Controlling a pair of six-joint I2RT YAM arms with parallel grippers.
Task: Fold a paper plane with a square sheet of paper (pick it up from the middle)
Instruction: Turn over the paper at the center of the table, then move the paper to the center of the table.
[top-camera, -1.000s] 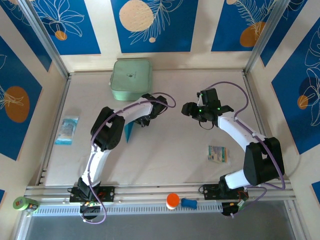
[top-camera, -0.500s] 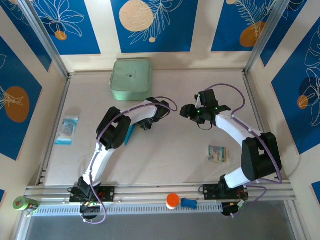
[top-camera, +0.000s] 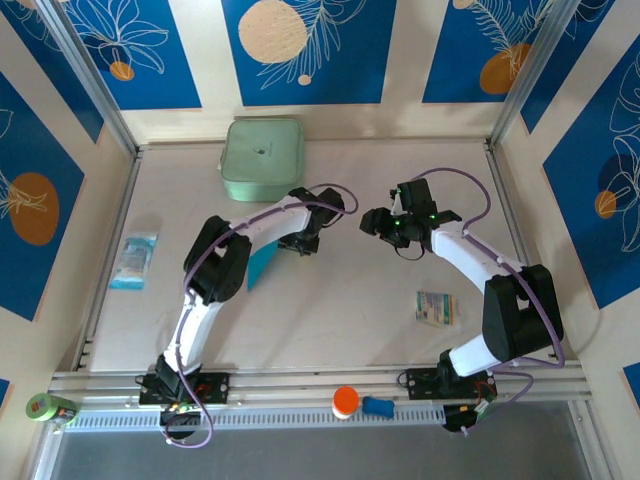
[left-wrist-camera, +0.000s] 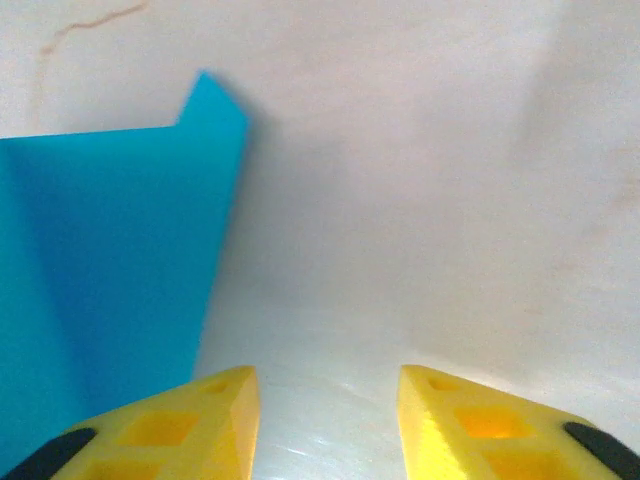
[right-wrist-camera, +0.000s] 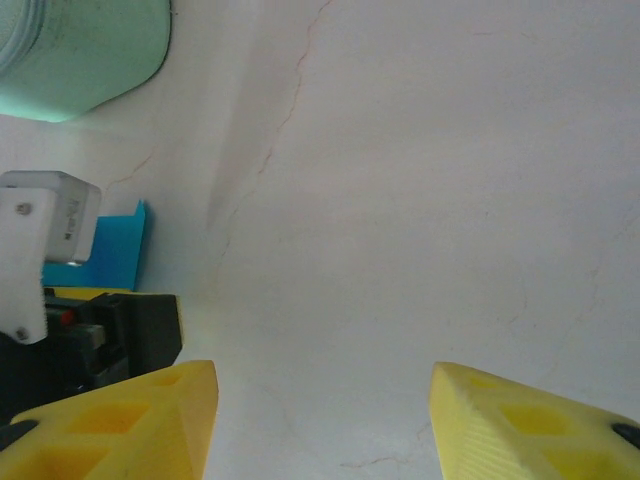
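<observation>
left gripper (left-wrist-camera: 325, 400): yellow fingers apart in a moderate gap, bare tabletop (top-camera: 340, 330) between them, holding nothing; low over the surface just left of centre
right gripper (right-wrist-camera: 325, 410): fingers spread wide, nothing between them; just right of centre, facing the left gripper, well apart from it
cyan-blue paper (top-camera: 262, 265): partly folded, layered with one pointed corner, lying left of centre; forearm of the left arm covers part of it from above; left finger sits at its edge, contact unclear
pale green box (top-camera: 262, 160): far edge, left of middle
printed packets: one (top-camera: 133, 260) near left edge, one (top-camera: 436, 307) right of centre, nearer the front
</observation>
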